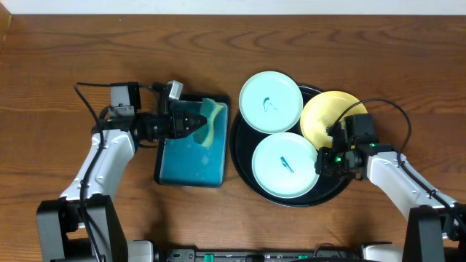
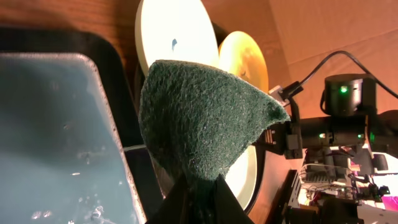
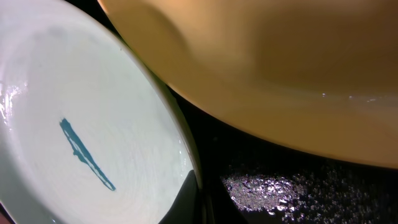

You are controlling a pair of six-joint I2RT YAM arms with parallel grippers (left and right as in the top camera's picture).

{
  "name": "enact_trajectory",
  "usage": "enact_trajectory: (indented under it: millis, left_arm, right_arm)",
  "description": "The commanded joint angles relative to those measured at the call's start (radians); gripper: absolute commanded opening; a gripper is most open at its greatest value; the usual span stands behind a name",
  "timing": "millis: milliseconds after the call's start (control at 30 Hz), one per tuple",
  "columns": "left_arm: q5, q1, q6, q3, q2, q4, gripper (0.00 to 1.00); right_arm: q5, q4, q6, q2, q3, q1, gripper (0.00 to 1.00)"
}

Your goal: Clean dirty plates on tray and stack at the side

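The round black tray (image 1: 238,156) holds three plates. A mint plate (image 1: 271,102) lies at its far side and a second mint plate (image 1: 280,166) at its near side, each with a dark blue smear. The yellow plate (image 1: 325,116) rests tilted at the far right. My right gripper (image 1: 322,161) is shut on the near mint plate's right rim (image 3: 81,124), its fingers (image 3: 198,202) pinching the edge, with the yellow plate (image 3: 280,62) just above. My left gripper (image 1: 191,123) is shut on a green and yellow sponge (image 1: 211,121) (image 2: 199,118), its fingers (image 2: 200,198) over the rectangular tray's right edge.
The rectangular black tray with wet teal inside (image 1: 186,161) (image 2: 56,124) stands left of the round tray. Cables run from both arms. In the left wrist view the far mint plate (image 2: 174,37), the yellow plate (image 2: 245,59) and the right arm (image 2: 342,124) lie beyond the sponge.
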Motion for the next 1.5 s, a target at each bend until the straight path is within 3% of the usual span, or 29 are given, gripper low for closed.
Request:
enact_trajectory:
  millis: [0,200,500,867,1100,1267,1467]
  left_arm:
    - [0.068,0.010,0.029,-0.002,-0.010,0.018,0.07]
    - [0.067,0.010,0.028,-0.002,-0.018,0.130,0.07]
    - [-0.103,0.010,0.028,-0.002,-0.109,0.235,0.07]
    - [-0.118,0.009,0.027,-0.002,-0.155,0.235,0.07]
    - [-0.230,-0.030,0.028,-0.002,-0.155,0.187,0.08]
    - [-0.416,-0.100,0.028,-0.002,-0.155,0.153,0.07]
    - [-0.902,-0.219,-0.008,-0.002,-0.142,0.017,0.08]
  right_arm:
    - [0.007,0.003,-0.006,0.009,-0.004,0.006,0.01]
    - [0.007,0.002,-0.006,0.009,-0.004,0.006,0.01]
    - [0.007,-0.002,-0.006,0.009,-0.004,0.006,0.01]
    - [0.007,-0.002,-0.006,0.009,-0.004,0.006,0.01]
    - [0.007,-0.002,-0.006,0.009,-0.004,0.006,0.01]
    - [0.007,-0.002,-0.006,0.009,-0.004,0.006,0.01]
    - [0.007,-0.002,-0.006,0.009,-0.004,0.006,0.01]
